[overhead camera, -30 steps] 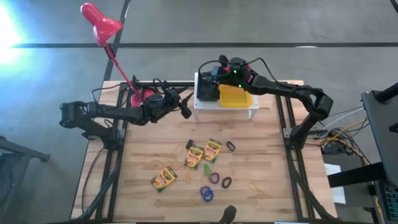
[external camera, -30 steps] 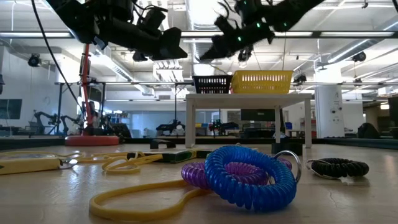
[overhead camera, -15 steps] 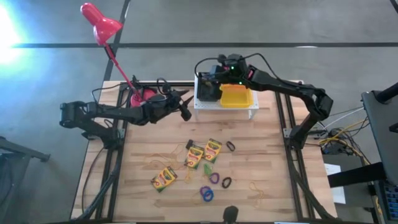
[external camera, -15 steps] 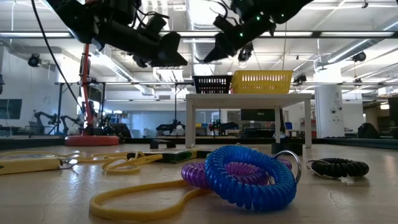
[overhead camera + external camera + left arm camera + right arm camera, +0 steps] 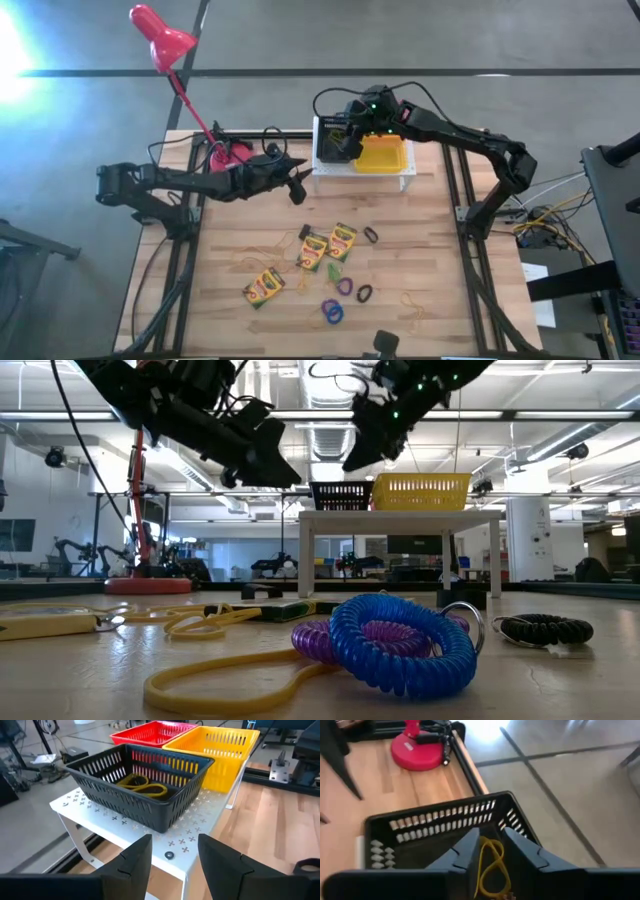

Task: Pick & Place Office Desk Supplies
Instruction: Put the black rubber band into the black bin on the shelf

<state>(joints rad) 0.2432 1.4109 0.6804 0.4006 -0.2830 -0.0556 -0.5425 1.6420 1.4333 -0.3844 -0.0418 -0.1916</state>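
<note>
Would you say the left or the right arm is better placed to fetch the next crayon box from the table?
Probably the left. The left gripper hangs open beside the white stand, empty and closer to the crayon boxes. The right gripper is over the black basket, above a yellow rubber band.

A large workshop hall with a grey concrete floor, bright ceiling strip lights and a white pillar
</note>
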